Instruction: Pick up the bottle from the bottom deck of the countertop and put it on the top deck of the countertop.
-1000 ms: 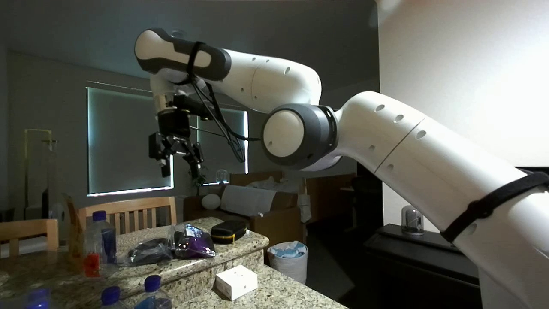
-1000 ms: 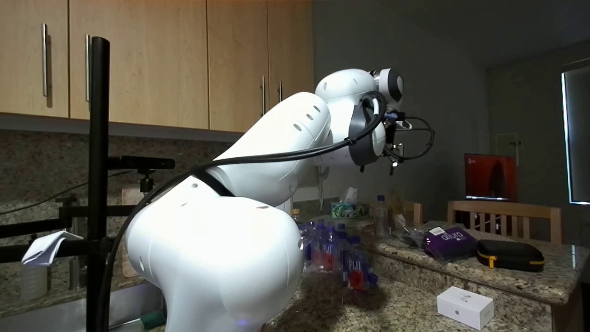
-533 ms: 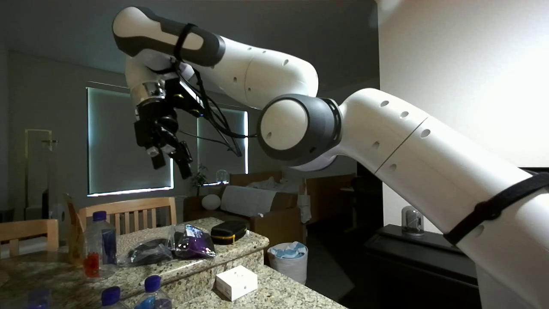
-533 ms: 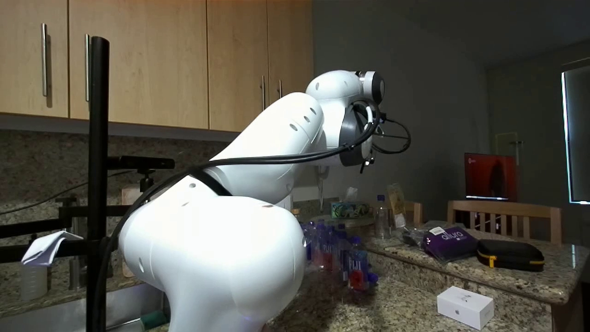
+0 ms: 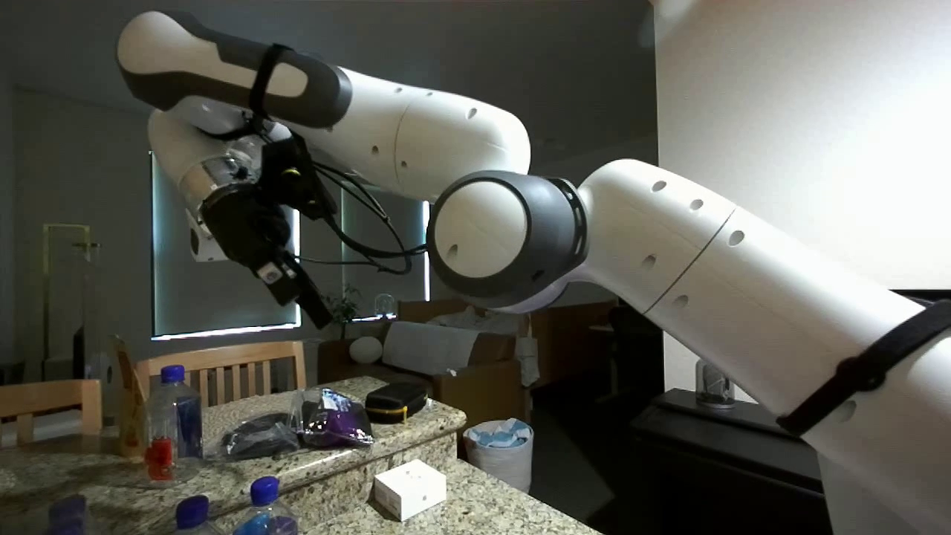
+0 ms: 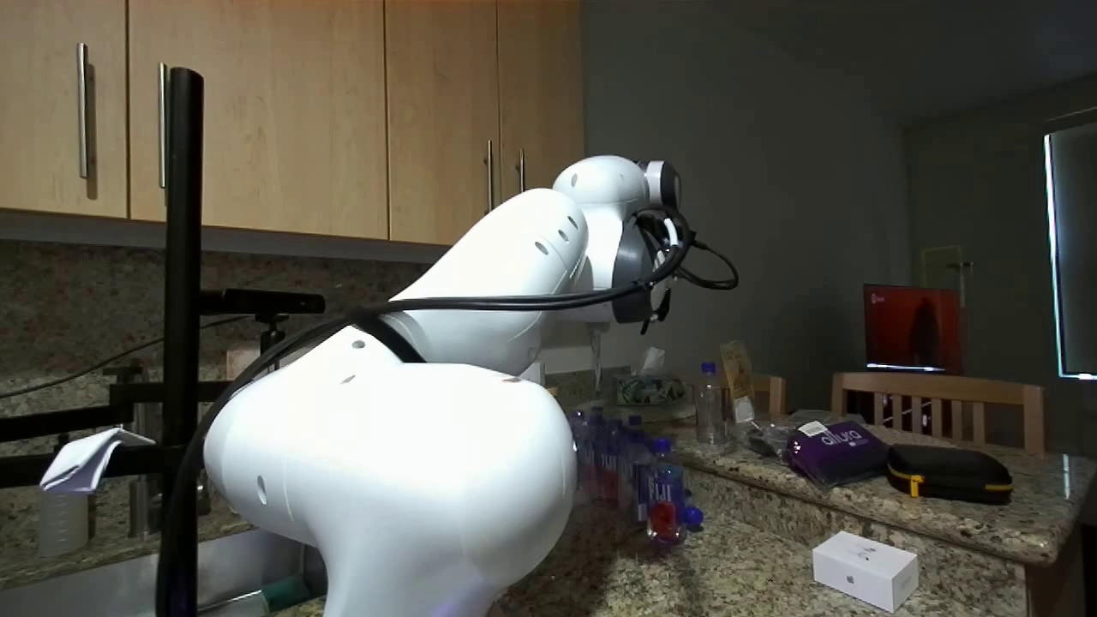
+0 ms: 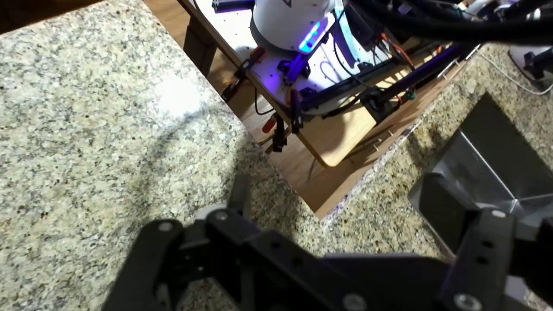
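Several clear bottles with blue caps and reddish lower bodies stand together on the bottom deck [image 6: 737, 570]; the nearest bottle [image 6: 666, 501] shows its label. In an exterior view only the tops show of a bottle [image 5: 265, 509] and its neighbours at the lower edge. The top deck [image 6: 1041, 497] is the raised granite ledge; it also shows in an exterior view [image 5: 334, 459]. One similar bottle [image 5: 177, 423] stands on it. My gripper [image 5: 303, 301] hangs high above the counter, tilted, apart from all bottles. In the wrist view the gripper [image 7: 337, 190] is open and empty over granite.
On the top deck lie a purple bag [image 6: 836, 450], a black case [image 6: 947, 474] and a dark bag [image 5: 260, 435]. A white box [image 5: 410, 488] sits on the bottom deck. The wrist view shows a metal sink [image 7: 488, 172] and the robot's base [image 7: 293, 21].
The arm has swung left in both exterior views, and the gripper has tilted, its fingers angled toward the lower right in an exterior view. Bottles and other objects have not moved.
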